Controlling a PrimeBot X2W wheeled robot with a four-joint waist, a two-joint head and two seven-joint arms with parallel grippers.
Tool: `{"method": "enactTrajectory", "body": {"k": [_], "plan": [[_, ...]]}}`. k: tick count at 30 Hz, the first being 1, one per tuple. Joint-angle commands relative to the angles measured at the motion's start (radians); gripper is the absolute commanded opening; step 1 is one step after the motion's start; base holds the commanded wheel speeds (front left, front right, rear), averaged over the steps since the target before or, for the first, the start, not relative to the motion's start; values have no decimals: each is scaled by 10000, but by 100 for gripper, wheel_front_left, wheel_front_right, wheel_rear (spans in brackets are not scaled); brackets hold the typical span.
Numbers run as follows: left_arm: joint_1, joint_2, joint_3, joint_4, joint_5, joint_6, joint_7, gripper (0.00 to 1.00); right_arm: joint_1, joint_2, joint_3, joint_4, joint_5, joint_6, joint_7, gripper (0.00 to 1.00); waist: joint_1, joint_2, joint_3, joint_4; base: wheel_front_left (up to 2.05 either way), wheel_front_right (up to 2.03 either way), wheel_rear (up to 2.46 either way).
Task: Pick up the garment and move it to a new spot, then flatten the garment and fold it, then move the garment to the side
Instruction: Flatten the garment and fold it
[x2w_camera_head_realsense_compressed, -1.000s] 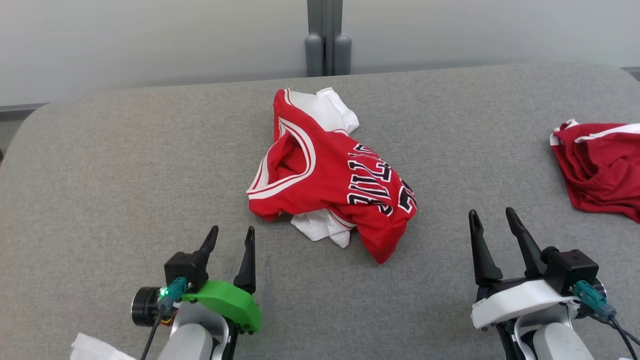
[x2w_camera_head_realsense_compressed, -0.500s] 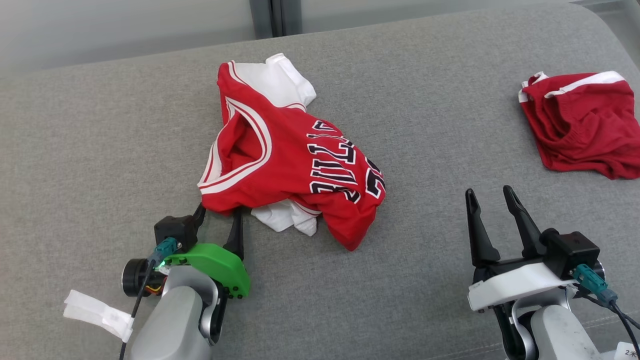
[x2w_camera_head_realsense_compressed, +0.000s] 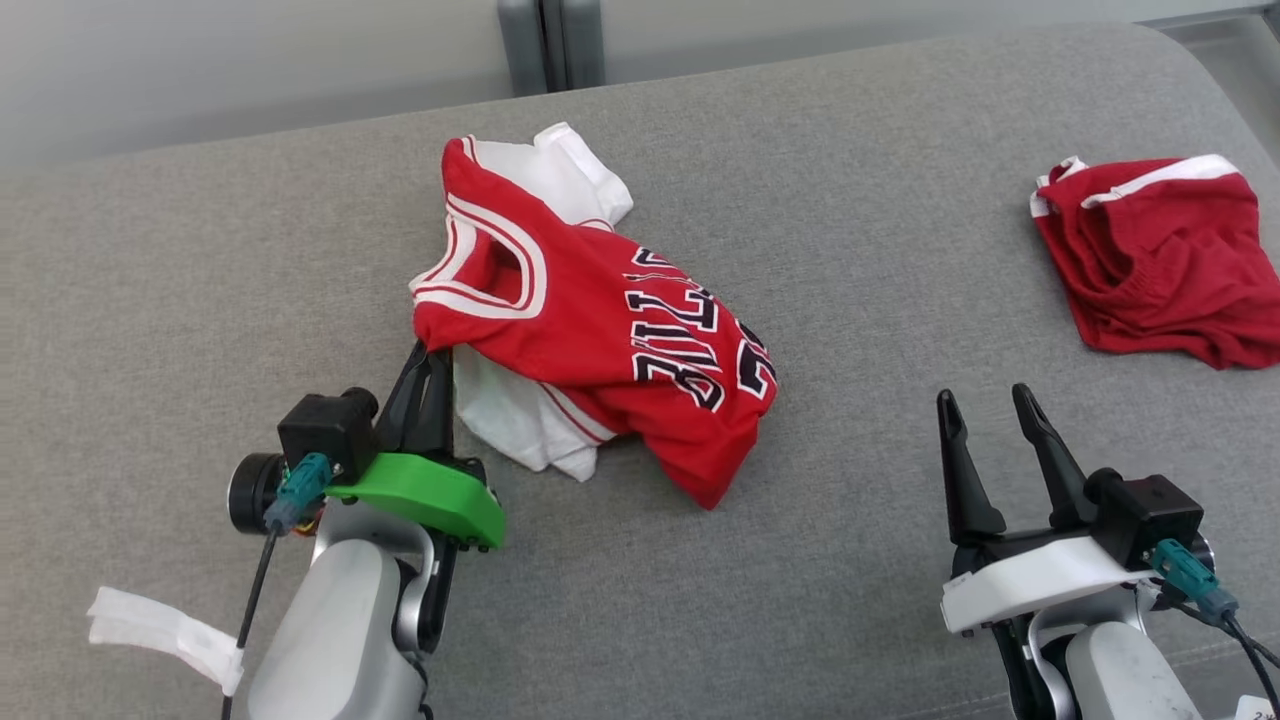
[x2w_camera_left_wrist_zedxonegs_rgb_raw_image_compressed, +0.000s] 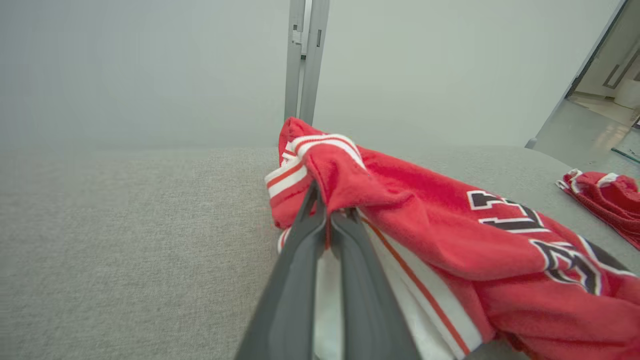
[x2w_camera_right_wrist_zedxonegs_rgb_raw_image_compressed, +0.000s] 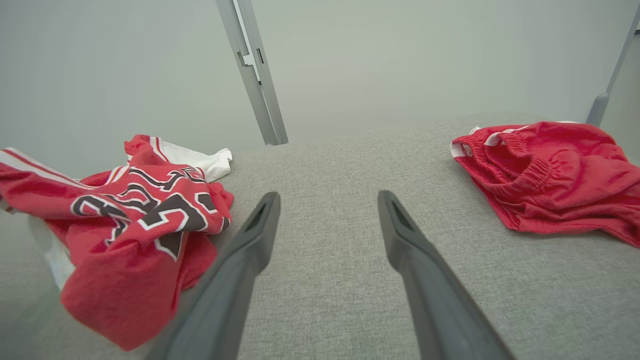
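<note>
The garment (x2w_camera_head_realsense_compressed: 600, 330) is a crumpled red jersey with dark lettering and white trim, lying mid-table over white cloth. My left gripper (x2w_camera_head_realsense_compressed: 432, 352) is shut on its near left edge, lifting that red hem slightly. In the left wrist view the two fingers meet on the red fabric of the garment (x2w_camera_left_wrist_zedxonegs_rgb_raw_image_compressed: 400, 220) at the left gripper (x2w_camera_left_wrist_zedxonegs_rgb_raw_image_compressed: 327, 212). My right gripper (x2w_camera_head_realsense_compressed: 985, 412) stands open at the lower right, well clear of the jersey. In the right wrist view, the right gripper (x2w_camera_right_wrist_zedxonegs_rgb_raw_image_compressed: 327, 200) has bare table between its spread fingers and the garment (x2w_camera_right_wrist_zedxonegs_rgb_raw_image_compressed: 130, 225) lies to the left.
Red shorts (x2w_camera_head_realsense_compressed: 1160, 260) with a white band lie at the table's far right, also seen as red shorts (x2w_camera_right_wrist_zedxonegs_rgb_raw_image_compressed: 550, 170). The grey fabric table (x2w_camera_head_realsense_compressed: 850, 560) has a rounded far edge, with a grey post (x2w_camera_head_realsense_compressed: 540, 45) behind it. A white tag (x2w_camera_head_realsense_compressed: 160, 630) hangs by my left arm.
My left gripper has gone forward to the jersey's near left edge and shut on it, pulling that corner up. The head camera shifted. The right gripper stayed open in place.
</note>
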Motion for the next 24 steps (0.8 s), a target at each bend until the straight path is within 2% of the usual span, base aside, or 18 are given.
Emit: {"method": "enactTrajectory", "body": {"k": [1,12,16,19,24], "plan": [[247,19,-28,-357,150,-35,-28,0,123,-16,-11,26,-41,1,-32,100,0,0,-341,324,0,0,0],[1380,20,-1212,-3881,980,97,-30,0,500,-18,27,76,113,1,-33,100,0,0,-1153,956,0,0,0],[1628,24,-1623,-4745,1190,385,67,0,530,-18,19,30,157,1,-33,100,0,0,-1138,894,0,0,0],[1688,27,-1709,-5022,1215,713,323,0,530,-18,-24,-20,162,1,-33,100,0,0,-989,780,0,0,0],[1224,128,-1293,-4234,1140,1098,489,0,246,-14,13,-96,147,1,-33,100,0,0,-469,451,0,0,0]]}}
